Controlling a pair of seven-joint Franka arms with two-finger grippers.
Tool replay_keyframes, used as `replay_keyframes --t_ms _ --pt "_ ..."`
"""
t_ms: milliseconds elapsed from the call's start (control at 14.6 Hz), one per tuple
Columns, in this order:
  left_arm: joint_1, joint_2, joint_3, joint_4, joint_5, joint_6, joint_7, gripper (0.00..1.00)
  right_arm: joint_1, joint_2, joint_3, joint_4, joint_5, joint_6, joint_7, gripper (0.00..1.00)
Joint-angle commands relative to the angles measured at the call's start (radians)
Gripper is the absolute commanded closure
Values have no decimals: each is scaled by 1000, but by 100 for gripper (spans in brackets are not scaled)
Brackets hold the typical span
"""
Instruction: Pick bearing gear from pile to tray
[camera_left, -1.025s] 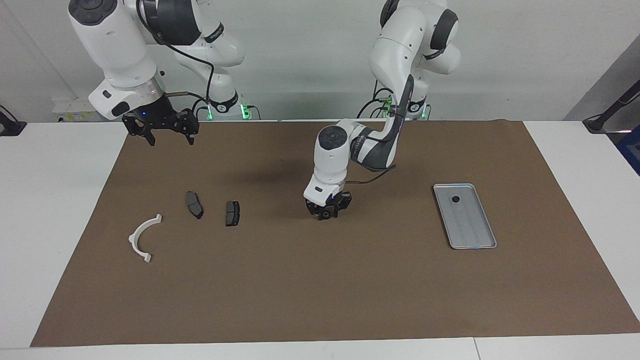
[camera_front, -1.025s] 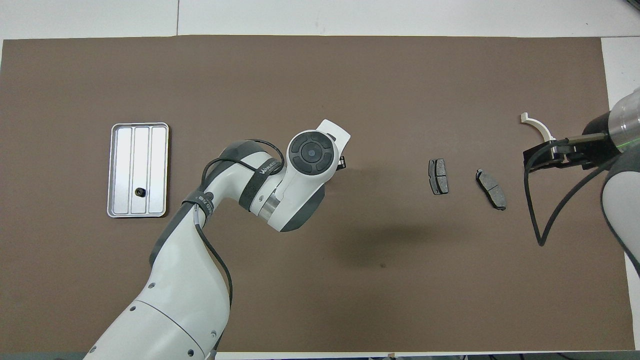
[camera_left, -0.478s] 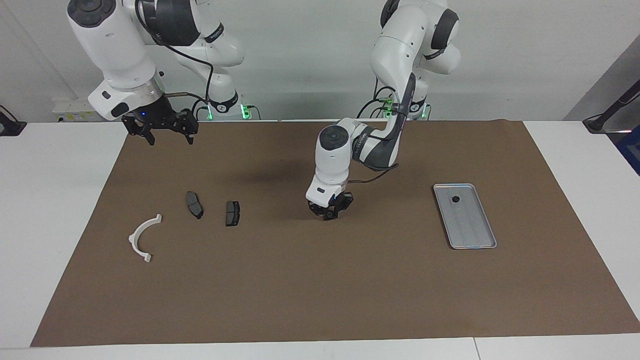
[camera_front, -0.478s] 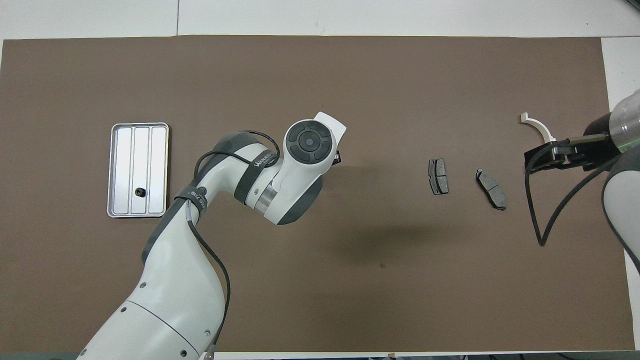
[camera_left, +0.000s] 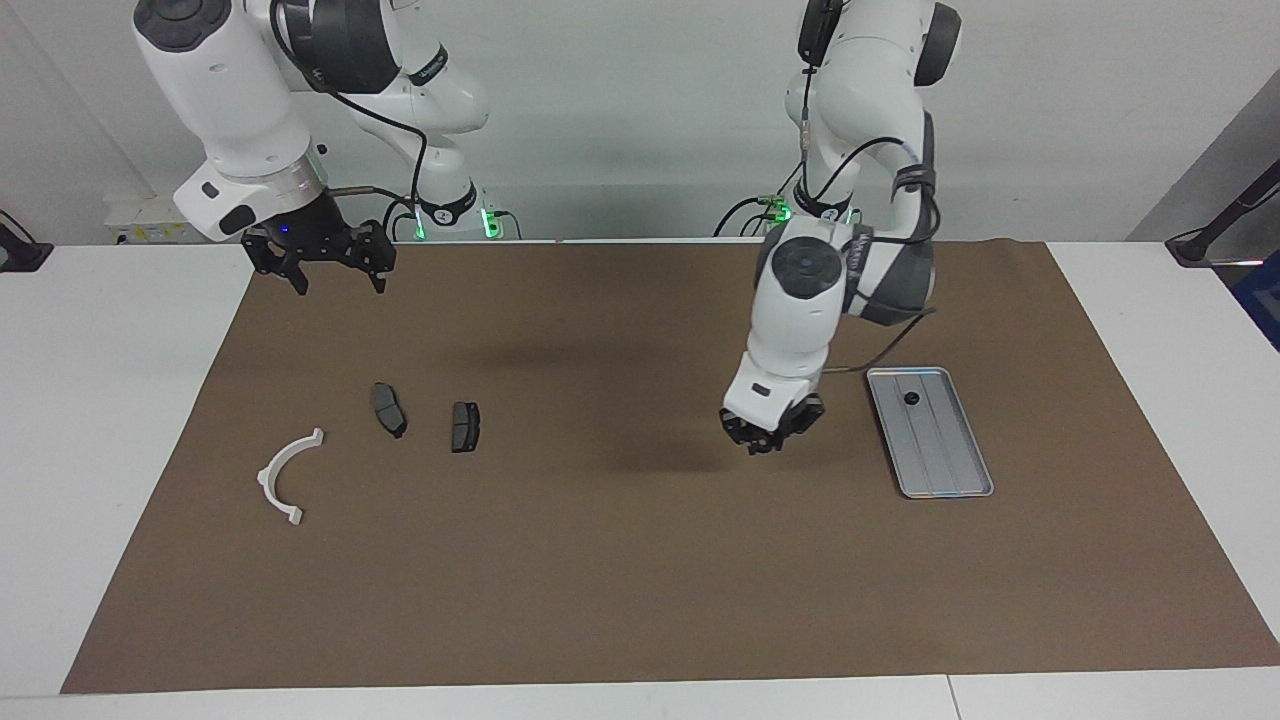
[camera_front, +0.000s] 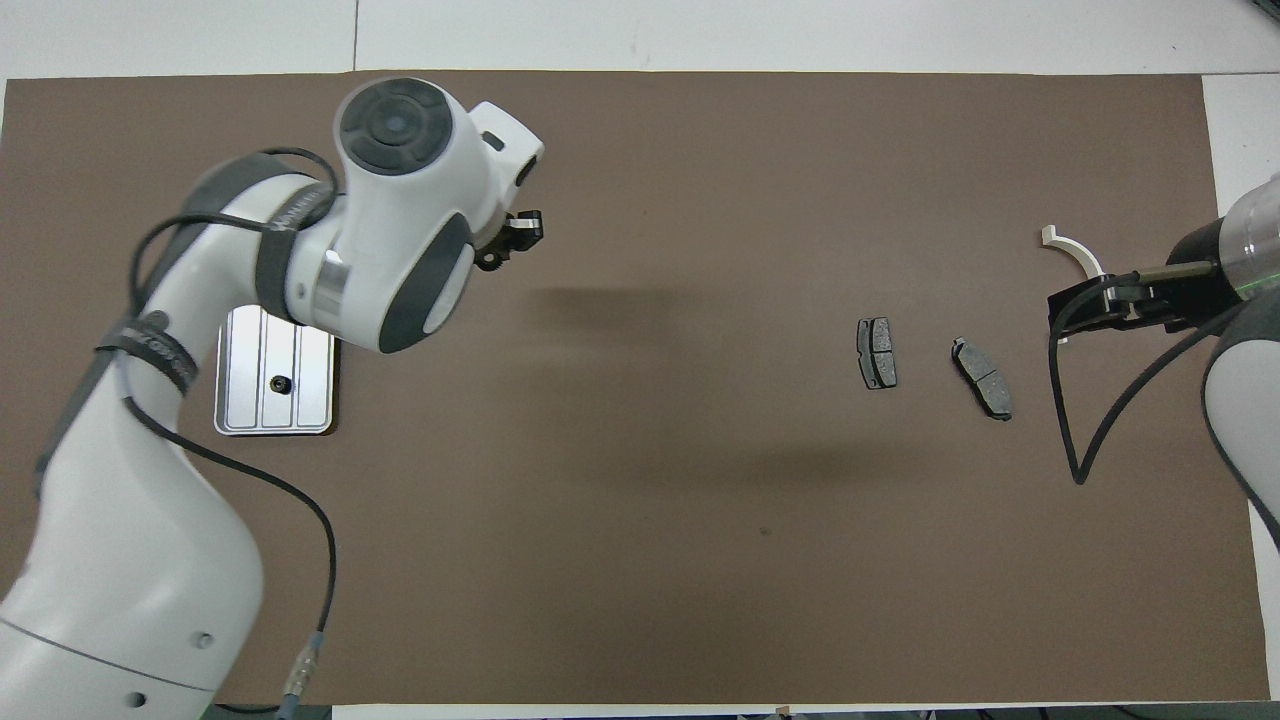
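My left gripper (camera_left: 763, 444) hangs over the brown mat beside the tray, shut on a small black bearing gear (camera_front: 490, 262) that shows toothed at its fingertips in the overhead view. The silver ridged tray (camera_left: 950, 487) lies toward the left arm's end, with one small black round piece (camera_left: 911, 398) in it; the left arm covers part of the tray (camera_front: 232, 405) from above. What shows of the pile lies toward the right arm's end: a white plastic arc (camera_left: 285, 470) and two dark brake pads (camera_left: 388, 409) (camera_left: 465, 426). My right gripper (camera_left: 325, 270) waits open, raised over the mat's edge.
The brown mat (camera_left: 640, 580) covers most of the white table. The right arm's cable (camera_front: 1075, 440) loops over the mat near the brake pads (camera_front: 877, 352) (camera_front: 983, 377) and the arc (camera_front: 1075, 250).
The left gripper has risen from the middle of the mat and swung toward the tray with the small gear in it. The right arm has stayed where it was.
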Motion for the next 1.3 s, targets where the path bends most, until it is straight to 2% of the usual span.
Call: replay_keyframes --t_ms 0,273,410,752,1230 --pt "132 -60 -21 -20 1 -47 219 100 -20 -8 4 -17 24 20 -38 0" --pt "292 -73 -15 -28 -17 -21 518 100 -21 -8 4 -17 24 22 -40 0" --pt "355 -77 -15 -79 -37 60 629 100 -21 -8 4 -17 24 22 -38 0" --pt "378 -79 -12 -268 -37 320 641 100 -20 -8 4 -17 24 22 -38 0" --pt "401 -68 -12 -365 -37 430 645 100 -18 -8 4 -17 24 39 -32 0"
